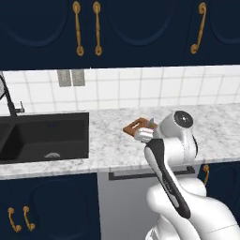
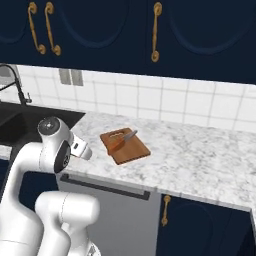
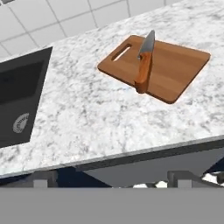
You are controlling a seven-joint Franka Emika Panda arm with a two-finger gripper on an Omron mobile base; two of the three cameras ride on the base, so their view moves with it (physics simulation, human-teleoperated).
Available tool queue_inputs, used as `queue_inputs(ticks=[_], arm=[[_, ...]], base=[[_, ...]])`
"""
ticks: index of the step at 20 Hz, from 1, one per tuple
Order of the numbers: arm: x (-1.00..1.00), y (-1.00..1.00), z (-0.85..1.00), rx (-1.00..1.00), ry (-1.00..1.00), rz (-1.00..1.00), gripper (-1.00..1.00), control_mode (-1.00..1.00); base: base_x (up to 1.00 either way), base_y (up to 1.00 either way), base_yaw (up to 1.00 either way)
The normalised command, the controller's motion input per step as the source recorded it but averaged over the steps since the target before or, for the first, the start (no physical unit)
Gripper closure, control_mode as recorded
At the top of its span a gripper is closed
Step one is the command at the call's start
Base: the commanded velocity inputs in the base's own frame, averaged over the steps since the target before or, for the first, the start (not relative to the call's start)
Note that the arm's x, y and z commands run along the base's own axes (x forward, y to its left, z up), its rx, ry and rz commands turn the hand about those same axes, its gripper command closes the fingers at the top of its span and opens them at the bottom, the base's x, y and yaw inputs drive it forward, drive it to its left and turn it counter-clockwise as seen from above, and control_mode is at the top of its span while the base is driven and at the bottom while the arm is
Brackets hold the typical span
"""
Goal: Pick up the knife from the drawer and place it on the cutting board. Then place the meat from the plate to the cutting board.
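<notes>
The knife (image 3: 143, 65) lies on the reddish-brown cutting board (image 3: 175, 65), blade pointing to the wall and orange-brown handle reaching the board's near edge. The board (image 2: 131, 150) rests on the marble counter with its handle hole toward the tiles, and the knife (image 2: 121, 140) lies across it. My gripper (image 3: 113, 179) hangs back over the counter's front edge, short of the board, open with nothing between its fingertips (image 3: 43, 179). The white hand (image 2: 80, 148) is right of the board in the left base view, and it partly covers the board (image 1: 136, 125). The meat, the plate and the drawer are out of view.
A black sink (image 1: 44, 136) is set into the counter on the left, with a dark faucet (image 1: 9, 101) behind it. Bare marble counter (image 2: 200, 155) stretches right of the board. A grey panel with a dark bar handle (image 1: 140, 175) sits under the counter. Navy cabinets hang overhead.
</notes>
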Motion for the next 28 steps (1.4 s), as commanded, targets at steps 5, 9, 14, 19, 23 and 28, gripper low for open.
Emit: queue_inputs(ticks=[5, 9, 14, 19, 23, 28], arm=[[0.00, 0.00, 0.00, 0.00, 0.00, 0.00, -1.00, 1.00], [0.00, 0.00, 0.00, 0.00, 0.00, 0.00, -1.00, 1.00], [0.00, 0.00, 0.00, 0.00, 0.00, 0.00, -1.00, 1.00], [0.00, 0.00, 0.00, 0.00, 0.00, 0.00, -1.00, 1.00], [0.00, 0.00, 0.00, 0.00, 0.00, 0.00, -1.00, 1.00], [0.00, 0.00, 0.00, 0.00, 0.00, 0.00, -1.00, 1.00]], base=[[-0.36, 1.00, 0.08], [0.01, 1.00, 0.03], [0.12, 1.00, 0.00], [0.25, 1.00, 0.00], [0.34, 1.00, 0.00], [0.37, 1.00, 0.00]])
